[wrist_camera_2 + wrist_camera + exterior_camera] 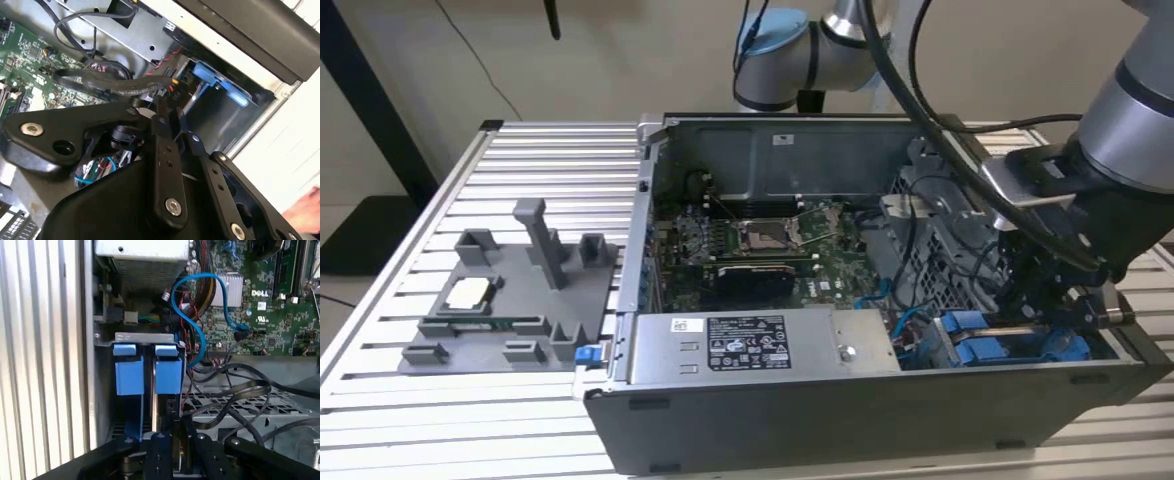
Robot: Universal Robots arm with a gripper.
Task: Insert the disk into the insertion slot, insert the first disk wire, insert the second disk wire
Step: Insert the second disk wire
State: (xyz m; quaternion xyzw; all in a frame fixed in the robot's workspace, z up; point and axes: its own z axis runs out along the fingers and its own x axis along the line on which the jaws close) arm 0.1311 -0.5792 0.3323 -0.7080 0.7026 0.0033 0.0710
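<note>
Straight ahead of the claw (175,456): the disk (167,374), already seated on edge in the drive cage (145,337). Long axis in line with the claw's reach, blue end tab pointing away from the claw toward the grey power supply box (142,260). Thin edge facing the first wrist view. Just beside it, on the side away from the cables, a second blue carrier (129,375), parallel and at the same depth.

Arm reaching steeply down from the exterior view's upper right, wrist bent, claw (1041,300) sunk into the near corner of the computer case (854,420), right over the blue frames (981,345). Not spread but pinching. In the second wrist view, claw tip (167,107) close against a black cable bundle (115,82).

Little room around the claw. To one side, past the second carrier, the case wall (89,390) close by, and the ribbed table (40,365) beyond it. To the other side, looped black flat cables (240,390) over a perforated metal tray (225,405), plus a blue cable (192,305) arching near the disk's tab. Farther ahead, the green motherboard (270,315).
</note>
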